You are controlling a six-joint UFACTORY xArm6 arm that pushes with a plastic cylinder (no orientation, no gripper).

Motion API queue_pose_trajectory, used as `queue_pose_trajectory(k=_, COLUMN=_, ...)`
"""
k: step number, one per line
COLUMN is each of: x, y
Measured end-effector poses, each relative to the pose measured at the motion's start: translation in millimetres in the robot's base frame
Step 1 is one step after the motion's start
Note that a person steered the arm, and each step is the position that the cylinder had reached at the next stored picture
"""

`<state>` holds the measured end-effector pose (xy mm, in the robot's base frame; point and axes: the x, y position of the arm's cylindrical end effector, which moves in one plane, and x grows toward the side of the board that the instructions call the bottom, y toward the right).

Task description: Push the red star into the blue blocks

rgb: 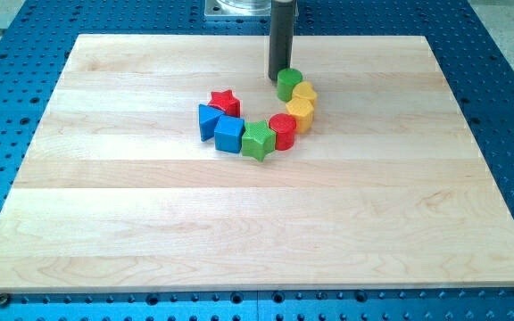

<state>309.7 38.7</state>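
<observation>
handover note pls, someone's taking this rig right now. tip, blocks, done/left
My tip: down on the board, touching or just short of the green cylinder, at the top of the block arc. Dark cylindrical end effector on this arm.
Red star: already against the two blue blocks, the triangle-like one and the cube.
Others: green star, red cylinder, two yellow blocks, curving up the view's right.
Done: star appears to be touching the blues.
Left: probably nothing; confirm contact.
</observation>
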Motion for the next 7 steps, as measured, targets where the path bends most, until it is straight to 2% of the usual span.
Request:
queue_pose_trajectory(k=1, x=6.3, y=-7.8)
queue_pose_trajectory(k=2, x=-7.8, y=-67.4)
queue_pose_trajectory(k=3, x=37.6, y=-131.8)
queue_pose_trajectory(k=4, x=91.3, y=-139.4)
queue_pose_trajectory(k=7, x=103.1, y=-115.3)
